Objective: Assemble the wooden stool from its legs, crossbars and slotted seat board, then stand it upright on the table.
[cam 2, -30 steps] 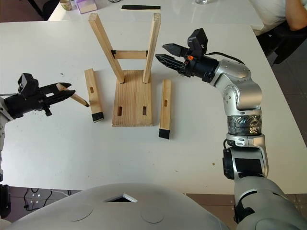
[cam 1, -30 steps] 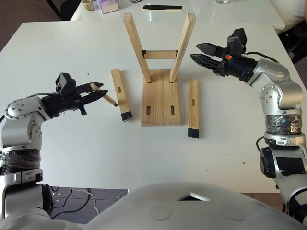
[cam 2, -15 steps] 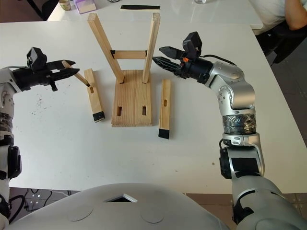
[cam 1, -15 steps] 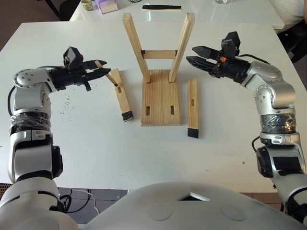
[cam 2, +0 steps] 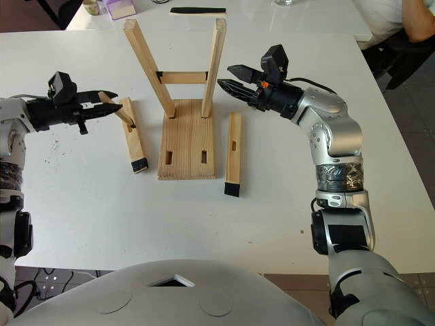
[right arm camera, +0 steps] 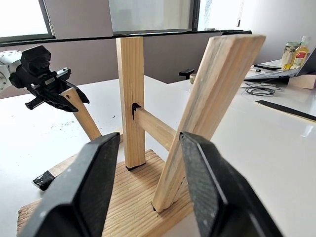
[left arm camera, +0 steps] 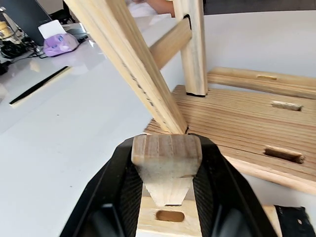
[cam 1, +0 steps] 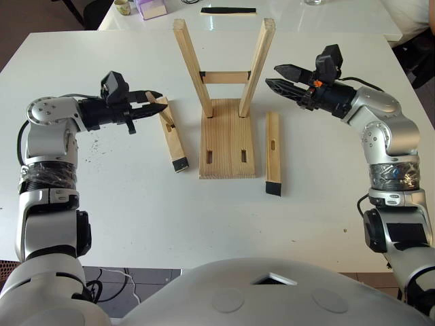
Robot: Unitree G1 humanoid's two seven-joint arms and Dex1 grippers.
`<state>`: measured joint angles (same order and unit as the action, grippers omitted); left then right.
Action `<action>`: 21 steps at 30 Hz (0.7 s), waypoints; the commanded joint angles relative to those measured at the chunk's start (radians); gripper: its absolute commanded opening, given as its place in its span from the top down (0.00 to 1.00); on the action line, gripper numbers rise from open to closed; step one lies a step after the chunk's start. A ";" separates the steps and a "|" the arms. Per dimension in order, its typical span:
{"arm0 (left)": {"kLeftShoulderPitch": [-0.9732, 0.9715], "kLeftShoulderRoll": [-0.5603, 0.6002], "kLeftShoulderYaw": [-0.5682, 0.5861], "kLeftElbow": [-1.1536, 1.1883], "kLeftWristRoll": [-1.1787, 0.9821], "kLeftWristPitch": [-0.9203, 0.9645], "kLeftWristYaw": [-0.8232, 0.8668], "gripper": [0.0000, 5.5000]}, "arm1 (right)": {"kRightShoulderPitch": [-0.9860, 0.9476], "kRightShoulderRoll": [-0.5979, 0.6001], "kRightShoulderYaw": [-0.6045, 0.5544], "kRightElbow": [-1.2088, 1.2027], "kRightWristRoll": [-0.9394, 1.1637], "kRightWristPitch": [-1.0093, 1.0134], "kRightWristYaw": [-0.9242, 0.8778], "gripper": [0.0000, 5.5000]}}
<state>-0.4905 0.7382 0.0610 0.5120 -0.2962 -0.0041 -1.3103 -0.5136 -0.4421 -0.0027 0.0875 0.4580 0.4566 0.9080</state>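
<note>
The slotted seat board lies flat on the white table. Two legs stand up from its far end, joined by a crossbar. One loose leg lies left of the board, another right of it. My left gripper is shut on a short crossbar, which slants down with its tip just over the left loose leg's slot. My right gripper stands open, level with the crossbar and just right of the right upright leg.
A second table behind carries a black strip, a purple box and a small jar. Bare table lies in front of the seat board and to both sides.
My left arm has swung from the front left up and toward the left loose leg, carrying the short crossbar. The right gripper has stayed near the right upright leg, still open.
</note>
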 commanded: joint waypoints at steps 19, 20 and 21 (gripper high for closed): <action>-0.045 0.034 -0.011 0.101 0.049 -0.008 -0.004 0.76 | 0.035 0.012 -0.010 -0.033 0.010 0.006 -0.030 0.60; -0.048 0.029 -0.012 0.104 0.050 -0.006 -0.003 0.76 | 0.036 0.010 -0.012 -0.035 0.011 0.007 -0.030 0.60; -0.049 0.024 -0.014 0.100 0.047 0.001 -0.004 0.76 | 0.037 0.007 -0.013 -0.035 0.011 0.008 -0.030 0.60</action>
<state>-0.5382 0.7738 0.0639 0.6043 -0.2665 -0.0122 -1.3101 -0.4821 -0.4313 -0.0052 0.0640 0.4657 0.4571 0.8829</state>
